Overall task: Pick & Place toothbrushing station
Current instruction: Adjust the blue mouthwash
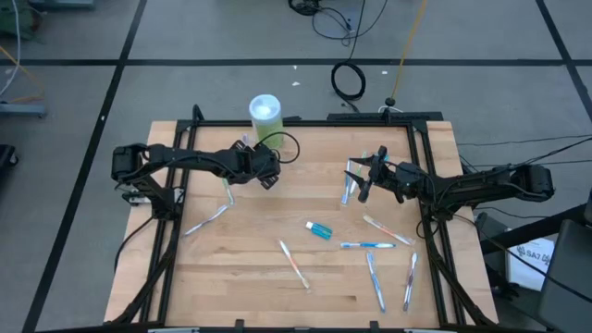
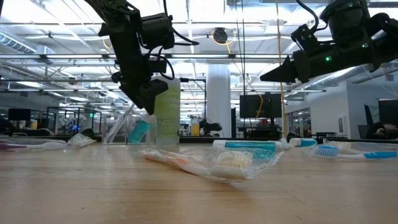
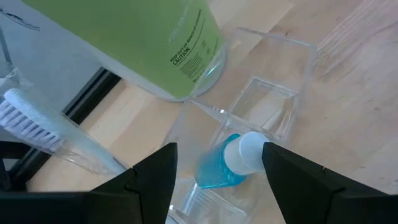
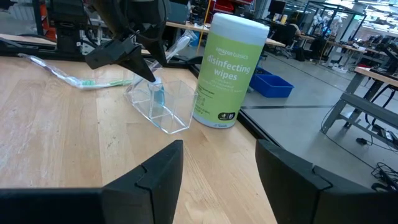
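Observation:
The small clear plastic cup (image 3: 273, 99) stands on the table beside a tall green wipes container (image 4: 227, 68). A blue white-capped tube (image 3: 217, 171) lies inside the cup. My left gripper (image 3: 219, 147) hangs open just above the cup, fingers slanting down on either side of the tube without touching it. My right gripper (image 1: 359, 185) is open, level and above the table's right half, with nothing between its fingers. A second blue tube (image 1: 319, 230) and several toothbrushes (image 1: 368, 245) lie flat across the near half of the table.
The green container (image 1: 265, 111) stands at the table's far edge, close behind my left gripper (image 1: 268, 176). A wrapped toothbrush (image 1: 211, 217) lies at the left, another (image 1: 350, 180) under my right gripper. A black frame (image 1: 421, 139) borders the table.

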`<state>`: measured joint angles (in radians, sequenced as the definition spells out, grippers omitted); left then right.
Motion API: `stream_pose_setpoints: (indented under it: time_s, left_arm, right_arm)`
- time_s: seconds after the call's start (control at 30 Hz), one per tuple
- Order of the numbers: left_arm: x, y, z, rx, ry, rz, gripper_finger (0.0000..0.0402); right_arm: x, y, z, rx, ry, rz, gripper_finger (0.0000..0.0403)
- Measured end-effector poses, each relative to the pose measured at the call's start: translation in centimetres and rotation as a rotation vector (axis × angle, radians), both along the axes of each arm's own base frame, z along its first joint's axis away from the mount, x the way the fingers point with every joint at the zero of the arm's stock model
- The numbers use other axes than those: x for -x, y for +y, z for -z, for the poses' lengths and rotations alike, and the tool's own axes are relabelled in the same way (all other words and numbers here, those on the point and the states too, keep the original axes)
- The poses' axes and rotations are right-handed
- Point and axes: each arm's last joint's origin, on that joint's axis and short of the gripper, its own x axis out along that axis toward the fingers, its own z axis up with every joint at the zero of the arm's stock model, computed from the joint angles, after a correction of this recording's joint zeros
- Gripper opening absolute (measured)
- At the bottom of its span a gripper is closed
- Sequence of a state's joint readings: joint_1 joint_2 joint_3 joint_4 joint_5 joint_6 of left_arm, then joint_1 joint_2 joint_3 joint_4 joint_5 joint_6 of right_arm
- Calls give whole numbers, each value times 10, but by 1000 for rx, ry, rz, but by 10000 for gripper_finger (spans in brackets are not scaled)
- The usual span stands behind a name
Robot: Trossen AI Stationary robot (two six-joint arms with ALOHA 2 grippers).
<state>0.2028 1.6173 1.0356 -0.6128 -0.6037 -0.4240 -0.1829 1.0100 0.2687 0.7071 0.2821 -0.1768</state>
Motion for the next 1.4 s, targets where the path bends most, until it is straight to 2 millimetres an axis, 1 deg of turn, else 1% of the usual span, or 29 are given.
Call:
stream_pose_setpoints:
  time_s: [0.3,0.63,0.83,1.07,1.27,1.4]
  left_arm:
    - [5,0,0,-9,46,-31,241]
    - [2,1,-20,-8,83,-36,241]
    - [2,0,-21,34,78,-24,241]
    - [2,0,-21,45,65,-36,241]
    - [1,0,-21,46,62,-38,241]
    - [1,-1,-20,51,60,-37,241]
  right_arm:
    - [0,0,0,0,0,0,196]
    - [0,0,0,3,1,-1,196]
    - [0,0,-2,6,-16,-1,196]
    - [-2,4,-10,32,-97,-150,196]
    - [-4,9,-17,32,-166,-185,196]
    - [-17,14,-23,35,-156,-222,196]
